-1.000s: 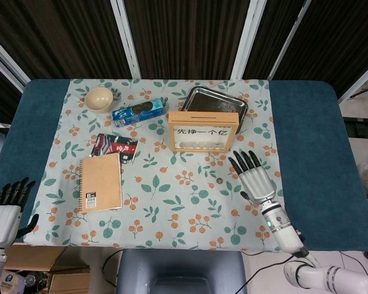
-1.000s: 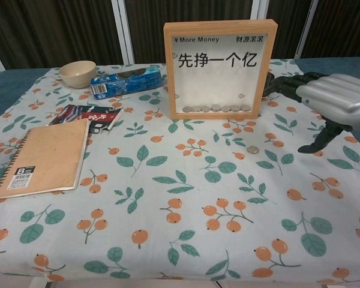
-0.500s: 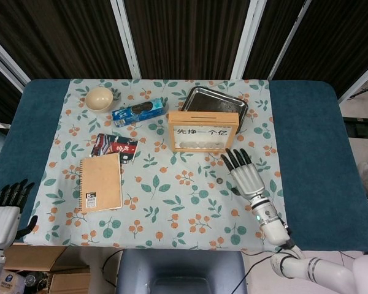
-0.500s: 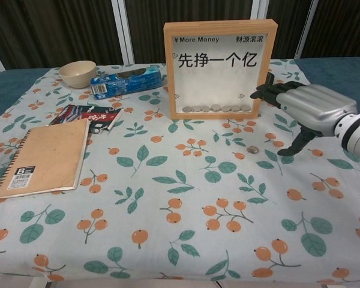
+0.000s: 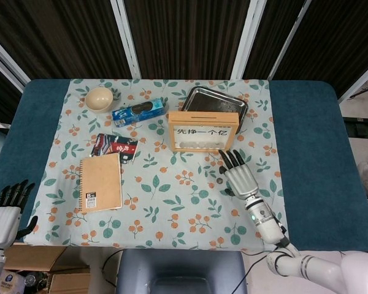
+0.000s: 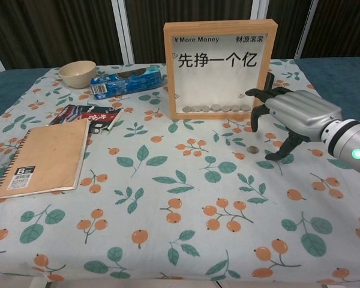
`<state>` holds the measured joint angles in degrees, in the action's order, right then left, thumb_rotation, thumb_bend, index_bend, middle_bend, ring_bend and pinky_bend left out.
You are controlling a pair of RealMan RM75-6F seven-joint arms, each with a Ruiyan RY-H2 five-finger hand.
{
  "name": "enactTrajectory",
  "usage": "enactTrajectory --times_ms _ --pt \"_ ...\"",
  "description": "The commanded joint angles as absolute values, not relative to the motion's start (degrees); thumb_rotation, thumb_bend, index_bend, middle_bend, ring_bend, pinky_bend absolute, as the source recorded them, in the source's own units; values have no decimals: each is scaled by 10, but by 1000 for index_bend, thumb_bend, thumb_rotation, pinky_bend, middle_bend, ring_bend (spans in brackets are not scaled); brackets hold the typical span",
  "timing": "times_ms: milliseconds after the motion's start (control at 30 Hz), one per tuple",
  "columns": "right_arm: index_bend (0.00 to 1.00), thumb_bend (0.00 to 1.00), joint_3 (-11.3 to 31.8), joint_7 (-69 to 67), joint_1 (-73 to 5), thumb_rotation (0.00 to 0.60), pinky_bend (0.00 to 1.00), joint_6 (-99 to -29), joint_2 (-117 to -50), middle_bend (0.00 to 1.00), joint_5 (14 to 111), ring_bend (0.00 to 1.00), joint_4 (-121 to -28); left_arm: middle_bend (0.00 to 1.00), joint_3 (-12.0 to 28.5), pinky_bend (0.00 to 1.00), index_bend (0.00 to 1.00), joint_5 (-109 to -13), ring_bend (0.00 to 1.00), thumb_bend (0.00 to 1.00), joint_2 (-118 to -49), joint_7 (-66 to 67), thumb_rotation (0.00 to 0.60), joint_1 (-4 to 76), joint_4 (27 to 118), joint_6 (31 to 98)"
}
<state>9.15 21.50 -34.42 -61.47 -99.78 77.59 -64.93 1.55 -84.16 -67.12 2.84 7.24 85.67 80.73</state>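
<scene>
Our right hand [image 6: 294,114] hovers palm-down with fingers partly closed, holding nothing, just above a small dull metal coin [image 6: 251,149] that lies on the leaf-and-berry printed tablecloth [image 6: 180,204], in front of the wooden-framed glass coin bank with Chinese lettering [image 6: 219,69]. We judge this to be the reach for the coin: the grasp is not yet made, and what comes next calls for lowering fingertip and thumb to either side of the coin and pinching it cleanly off the cloth. Our left hand [image 5: 5,211] rests off the table's near corner, fingers loosely apart, holding nothing, well apart from the tan spiral-bound notebook [image 5: 100,182].
</scene>
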Motion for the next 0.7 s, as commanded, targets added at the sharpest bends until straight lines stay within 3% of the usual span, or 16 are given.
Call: enactTrajectory --times_ms 33,700 --pt "584 304 90 205 -349 600 0 -620 -1010 5 783 0 -630 0 16 0 0 -841 0 371 -672 28 600 73 856 806" --pt "572 393 78 170 -360 600 0 -612 -1045 31 797 0 -559 0 16 0 0 -837 0 371 -674 25 600 76 850 799"
